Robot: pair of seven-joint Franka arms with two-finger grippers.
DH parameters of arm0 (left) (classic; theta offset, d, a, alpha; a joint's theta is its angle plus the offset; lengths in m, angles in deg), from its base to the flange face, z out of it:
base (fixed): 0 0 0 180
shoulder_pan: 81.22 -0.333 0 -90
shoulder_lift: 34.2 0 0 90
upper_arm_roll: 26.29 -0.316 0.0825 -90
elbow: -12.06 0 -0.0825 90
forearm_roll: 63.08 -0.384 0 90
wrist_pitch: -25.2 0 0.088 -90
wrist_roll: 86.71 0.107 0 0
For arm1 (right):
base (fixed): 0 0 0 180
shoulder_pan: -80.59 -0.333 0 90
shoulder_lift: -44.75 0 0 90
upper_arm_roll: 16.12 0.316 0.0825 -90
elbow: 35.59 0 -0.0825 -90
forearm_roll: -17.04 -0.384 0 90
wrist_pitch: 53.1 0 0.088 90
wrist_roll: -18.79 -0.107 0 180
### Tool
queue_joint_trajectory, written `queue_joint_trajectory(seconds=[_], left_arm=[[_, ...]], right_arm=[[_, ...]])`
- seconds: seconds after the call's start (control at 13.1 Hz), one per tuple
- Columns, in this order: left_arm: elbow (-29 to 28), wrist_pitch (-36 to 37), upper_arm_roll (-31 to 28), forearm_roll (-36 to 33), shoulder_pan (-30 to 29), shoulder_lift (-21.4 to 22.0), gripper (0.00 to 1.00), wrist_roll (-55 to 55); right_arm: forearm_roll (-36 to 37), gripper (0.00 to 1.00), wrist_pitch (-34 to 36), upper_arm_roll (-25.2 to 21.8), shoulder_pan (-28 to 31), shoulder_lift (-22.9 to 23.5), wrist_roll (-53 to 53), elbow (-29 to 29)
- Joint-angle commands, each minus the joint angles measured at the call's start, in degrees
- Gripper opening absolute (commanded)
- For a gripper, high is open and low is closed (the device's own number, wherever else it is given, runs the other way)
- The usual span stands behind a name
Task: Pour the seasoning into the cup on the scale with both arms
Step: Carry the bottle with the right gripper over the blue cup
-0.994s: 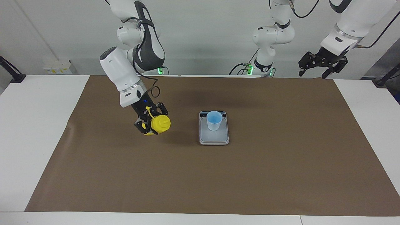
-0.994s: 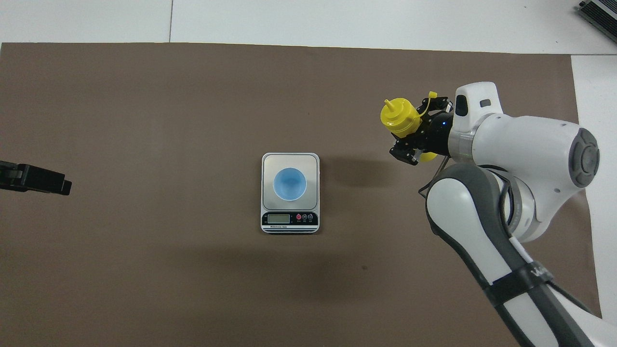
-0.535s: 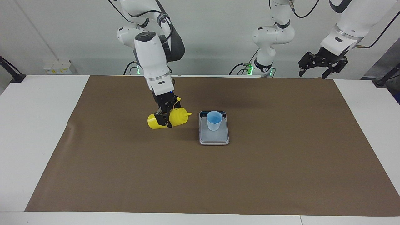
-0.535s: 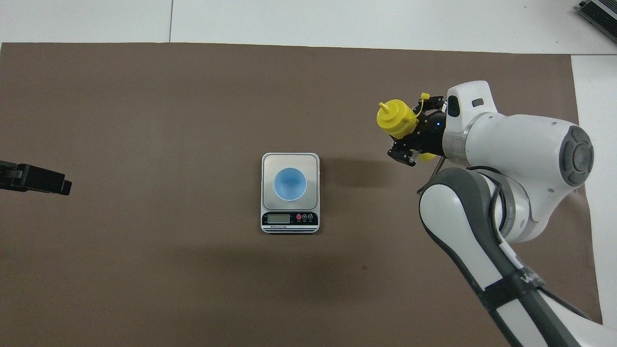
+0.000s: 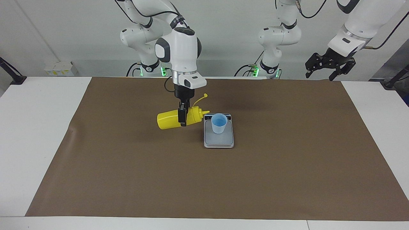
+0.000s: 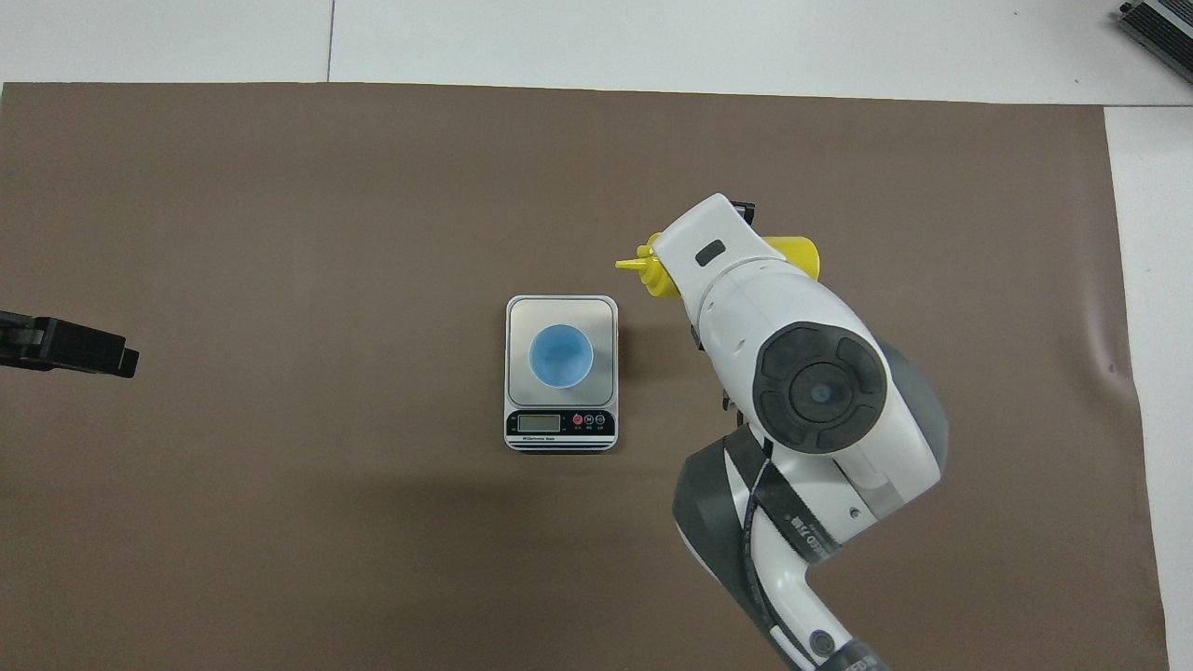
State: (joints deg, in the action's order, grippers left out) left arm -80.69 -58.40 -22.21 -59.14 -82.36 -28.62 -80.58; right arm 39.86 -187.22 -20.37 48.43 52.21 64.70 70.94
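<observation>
Brown mat point(image 5: 287, 179) covers a white table point(image 5: 35, 134). Right gripper point(image 5: 182, 118) clamps the bottle point(image 5: 169, 119), nozzle toward three o'clock at the cup point(image 5: 219, 123). Left gripper point(image 5: 329, 65) waits, spread wide, holding nothing.

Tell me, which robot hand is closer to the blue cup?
The right gripper, holding the yellow bottle beside the cup. The left gripper waits at its table end.

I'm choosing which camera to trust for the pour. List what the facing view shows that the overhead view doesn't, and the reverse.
Facing view only: the right gripper shut on the yellow bottle, which lies sideways in the air with its nozzle toward the cup; the left gripper waits raised at the table's edge.
Overhead view only: the whole scale display strip, nearer the robots than the cup; the right arm hides its own gripper.
Both: cup on scale, bottle beside it.
</observation>
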Motion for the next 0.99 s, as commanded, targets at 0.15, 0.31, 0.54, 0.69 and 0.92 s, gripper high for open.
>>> queue_joint_trajectory(seconds=[0.15,0.31,0.54,0.69,0.92], left_arm=[[-1.65,0.19,0.31,0.28,-0.79,1.63,1.0,-0.33],[-1.65,0.19,0.31,0.28,-0.79,1.63,1.0,-0.33],[-1.65,0.19,0.31,0.28,-0.79,1.63,1.0,-0.33],[-1.65,0.19,0.31,0.28,-0.79,1.63,1.0,-0.33],[-1.65,0.19,0.31,0.28,-0.79,1.63,1.0,-0.33]], right_arm=[[11.77,0.0,3.32,0.21,-3.33,4.22,0.13,-3.43],[16.37,0.0,4.74,0.47,-4.48,4.93,0.22,-3.26],[20.76,0.0,5.88,0.47,-6.85,6.95,0.14,-3.08],[23.83,0.0,5.97,0.47,-7.3,8.79,-0.13,-2.64],[27.88,0.0,7.81,0.47,-8.35,8.98,-0.13,-1.16]])
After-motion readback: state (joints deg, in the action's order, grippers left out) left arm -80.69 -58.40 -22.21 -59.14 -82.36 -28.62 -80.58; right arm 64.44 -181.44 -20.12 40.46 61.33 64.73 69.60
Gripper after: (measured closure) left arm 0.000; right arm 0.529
